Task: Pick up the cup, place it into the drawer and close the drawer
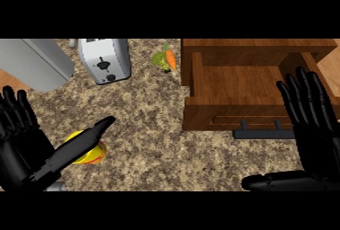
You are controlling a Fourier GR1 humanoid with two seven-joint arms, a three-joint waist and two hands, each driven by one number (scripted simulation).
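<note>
Left hand (pixel 20 152) fingers straight, thumb across yellow cup (pixel 93 157), not clasping. Right hand (pixel 312 117) spread flat over open drawer (pixel 232 83) edge.

On the speckled brown stone counter (pixel 153 134) a silver metal toaster (pixel 104 60) with a black lever stands beyond the left hand (pixel 20 152), a plain grey metal box (pixel 33 63) beside it farther left, and an orange carrot (pixel 171 59) on green leaves (pixel 160 61) lies far left of the right hand (pixel 312 130).

drawer (pixel 232 85) matt wood | counter (pixel 153 130) speckled stone | toaster (pixel 104 59) shiny metal
</note>
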